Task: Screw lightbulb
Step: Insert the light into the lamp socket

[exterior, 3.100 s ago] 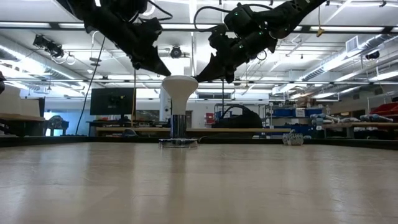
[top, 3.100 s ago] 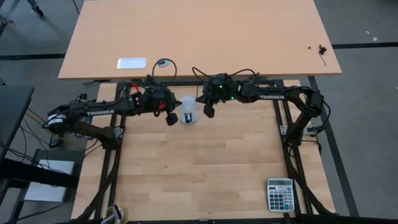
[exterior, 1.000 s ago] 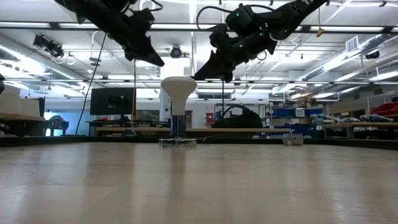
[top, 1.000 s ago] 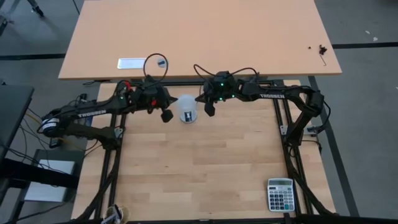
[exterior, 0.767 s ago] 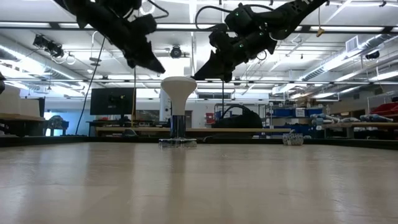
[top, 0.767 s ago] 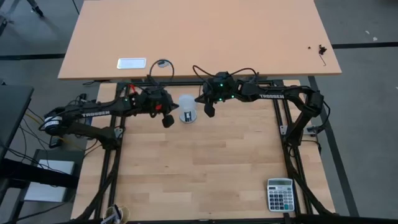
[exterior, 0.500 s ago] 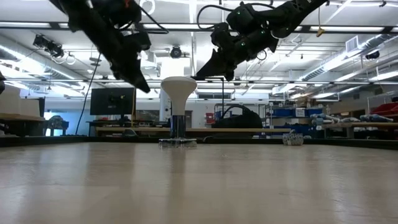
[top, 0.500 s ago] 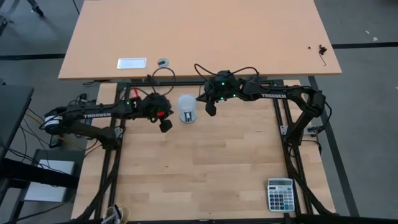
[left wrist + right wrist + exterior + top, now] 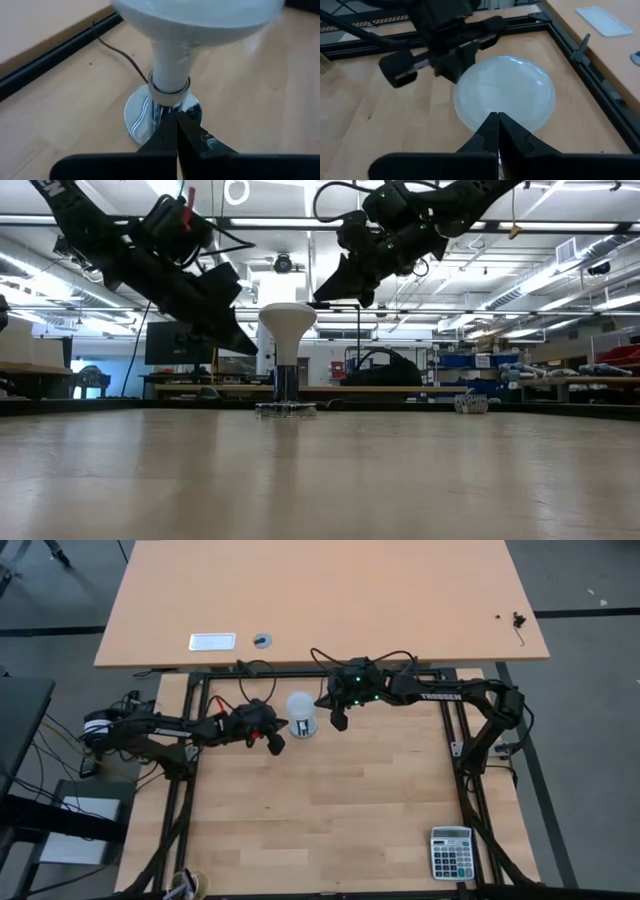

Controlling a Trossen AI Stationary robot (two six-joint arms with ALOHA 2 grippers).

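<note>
The lightbulb (image 9: 301,714) stands upright near the far edge of the table (image 9: 330,820), its wide white head up and its narrow neck seated in a shiny round base (image 9: 161,111) from which a thin black cord (image 9: 120,55) trails off across the wood. In the low view the lightbulb rises alone at the middle of the table's far edge, head clear of both arms.

The left gripper (image 9: 273,743) sits low just beside the lightbulb on its left, its fingers pressed together and holding nothing. From the left wrist view the tips point at the neck and the base (they seem a little short of touching, though the angle makes this hard to judge).

The right gripper (image 9: 338,721) hangs just beside the lightbulb on its right, higher than the left one as the low view shows, fingers likewise pressed together and empty. Its wrist view looks down over the rounded head, with the left gripper visible beyond.

A calculator (image 9: 450,852) lies well apart at the table's near right corner. A second, larger table (image 9: 400,600) stands beyond, carrying a small white plate-like object (image 9: 212,641).
</note>
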